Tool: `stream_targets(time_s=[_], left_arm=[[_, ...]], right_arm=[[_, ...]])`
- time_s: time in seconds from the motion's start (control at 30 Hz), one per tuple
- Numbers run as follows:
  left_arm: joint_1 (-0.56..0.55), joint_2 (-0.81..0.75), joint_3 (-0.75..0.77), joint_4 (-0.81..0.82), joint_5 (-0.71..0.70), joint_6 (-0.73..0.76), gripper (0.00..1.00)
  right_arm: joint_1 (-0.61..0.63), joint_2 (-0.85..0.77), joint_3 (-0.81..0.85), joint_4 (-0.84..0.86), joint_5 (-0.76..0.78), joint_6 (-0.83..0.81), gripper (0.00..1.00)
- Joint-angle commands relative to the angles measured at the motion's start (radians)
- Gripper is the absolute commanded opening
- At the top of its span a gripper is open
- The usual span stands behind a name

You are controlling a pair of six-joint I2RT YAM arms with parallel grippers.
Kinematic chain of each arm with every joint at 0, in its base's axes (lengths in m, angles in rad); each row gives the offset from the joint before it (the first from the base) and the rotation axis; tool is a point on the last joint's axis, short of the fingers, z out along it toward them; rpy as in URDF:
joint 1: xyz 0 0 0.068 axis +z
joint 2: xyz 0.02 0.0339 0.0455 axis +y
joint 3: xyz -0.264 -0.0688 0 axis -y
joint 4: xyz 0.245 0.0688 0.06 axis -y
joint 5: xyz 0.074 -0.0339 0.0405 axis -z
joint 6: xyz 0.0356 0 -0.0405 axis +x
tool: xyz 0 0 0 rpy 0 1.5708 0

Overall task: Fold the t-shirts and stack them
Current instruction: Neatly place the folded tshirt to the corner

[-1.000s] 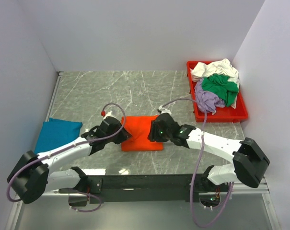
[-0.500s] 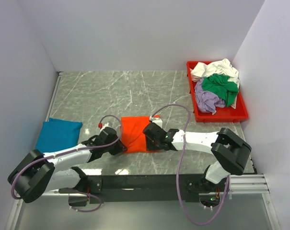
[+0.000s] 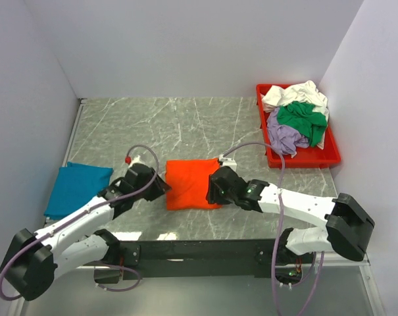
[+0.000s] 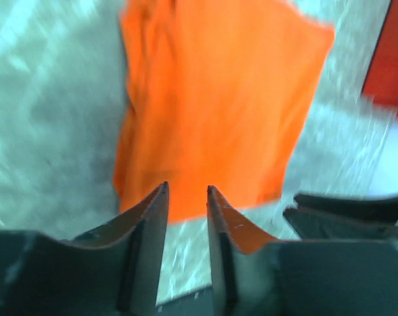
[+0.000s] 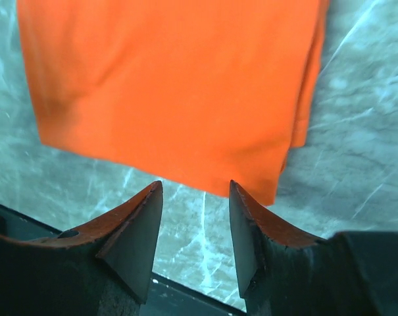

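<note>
The left gripper [image 4: 185,197] has its two dark fingers drawn close, with only a narrow slot between them and nothing caught in it. Its tips hang over the near-left edge of the bright orange folded cloth t-shirt [image 3: 191,184]. The right gripper [image 5: 192,197] is parted moderately and is also empty. Its tips sit just off the shirt's near edge, above the bare grey marbled bench [image 3: 152,125]. The orange shirt lies flat as a rough rectangle near the front middle of the bench, between the two grippers, and the right wrist view shows layered fold edges along one of its sides. Well to the left, close to the bench's left edge, a teal-blue folded cloth t-shirt [image 3: 77,187] lies flat on its own. At the far right stands a red rectangular plastic tray [image 3: 302,160] holding a loose heap of unfolded shirts. In the heap, a crumpled white t-shirt [image 3: 294,95] is at the back, a crumpled green t-shirt [image 3: 302,118] is in the middle, and a crumpled lavender t-shirt [image 3: 283,138] is towards the front-left.
</note>
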Motion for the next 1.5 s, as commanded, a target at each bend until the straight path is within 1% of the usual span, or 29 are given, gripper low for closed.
stream_targets(time_s=[0.0,0.03,0.1,0.13,0.2,0.23,0.3,0.33,0.37,0.5,0.57,0.6,0.77,0.87,0.9,0.97,1.1,1.17,1.2,1.23,1.3,1.33,1.37,1.4,1.43,1.47], left_arm=[[0.086,0.043,0.053,0.007,0.028,0.081,0.37],[0.13,0.083,0.056,0.024,0.062,0.107,0.41],[0.173,0.129,0.069,0.076,0.103,0.143,0.46],[0.208,0.18,0.076,0.094,0.117,0.17,0.5],[0.236,0.224,0.088,0.139,0.175,0.198,0.55],[0.256,0.26,0.089,0.177,0.195,0.219,0.59],[0.274,0.29,0.088,0.218,0.252,0.233,0.62],[0.284,0.316,0.086,0.238,0.266,0.242,0.66],[0.285,0.327,0.083,0.272,0.293,0.247,0.67],[0.287,0.379,0.077,0.324,0.324,0.258,0.68],[0.287,0.412,0.082,0.324,0.314,0.259,0.67],[0.287,0.422,0.085,0.32,0.285,0.261,0.67],[0.29,0.524,0.151,0.263,0.182,0.256,0.6],[0.29,0.577,0.184,0.248,0.139,0.252,0.56],[0.288,0.606,0.195,0.216,0.13,0.255,0.54],[0.285,0.625,0.204,0.216,0.127,0.255,0.53],[0.248,0.66,0.224,0.188,0.087,0.244,0.5],[0.222,0.677,0.235,0.168,0.065,0.224,0.46],[0.216,0.685,0.24,0.159,0.042,0.198,0.42],[0.201,0.694,0.246,0.15,0.042,0.183,0.32],[0.186,0.705,0.264,0.121,0.041,0.129,0.22],[0.176,0.709,0.27,0.111,0.007,0.108,0.14],[0.175,0.709,0.287,0.073,-0.002,0.086,0.08],[0.176,0.705,0.296,0.056,-0.019,0.039,0.01],[0.178,0.699,0.309,0.026,-0.031,0.011,0.01],[0.181,0.697,0.351,-0.045,-0.047,-0.012,0.01]], right_arm=[[-0.044,0.001,-0.022,0.032,-0.011,-0.009,0.52],[-0.052,0.018,-0.028,0.044,-0.019,-0.014,0.52],[-0.067,0.038,-0.054,0.076,-0.068,-0.023,0.52],[-0.081,0.059,-0.065,0.108,-0.085,-0.024,0.52],[-0.09,0.084,-0.088,0.141,-0.106,-0.026,0.52],[-0.096,0.102,-0.097,0.148,-0.111,-0.026,0.52],[-0.11,0.115,-0.12,0.165,-0.126,-0.028,0.51],[-0.113,0.119,-0.127,0.182,-0.134,-0.029,0.51],[-0.119,0.119,-0.14,0.187,-0.138,-0.029,0.51],[-0.121,0.115,-0.149,0.199,-0.146,-0.031,0.51],[-0.124,0.109,-0.151,0.201,-0.148,-0.032,0.51],[-0.124,0.109,-0.151,0.202,-0.149,-0.032,0.51],[-0.126,0.102,-0.152,0.204,-0.158,-0.037,0.51],[-0.129,0.087,-0.158,0.199,-0.155,-0.037,0.51],[-0.13,0.083,-0.16,0.193,-0.155,-0.038,0.51],[-0.133,0.058,-0.163,0.184,-0.155,-0.043,0.51],[-0.142,0.009,-0.166,0.165,-0.157,-0.048,0.51],[-0.142,-0.022,-0.164,0.155,-0.158,-0.051,0.51],[-0.142,-0.031,-0.163,0.15,-0.158,-0.051,0.51],[-0.144,-0.048,-0.161,0.142,-0.161,-0.051,0.51],[-0.144,-0.065,-0.158,0.129,-0.161,-0.052,0.51],[-0.144,-0.081,-0.155,0.121,-0.161,-0.054,0.51],[-0.145,-0.089,-0.151,0.115,-0.161,-0.055,0.51],[-0.145,-0.111,-0.149,0.101,-0.161,-0.055,0.51],[-0.144,-0.121,-0.143,0.093,-0.157,-0.06,0.51],[-0.144,-0.134,-0.141,0.086,-0.157,-0.058,0.51]])
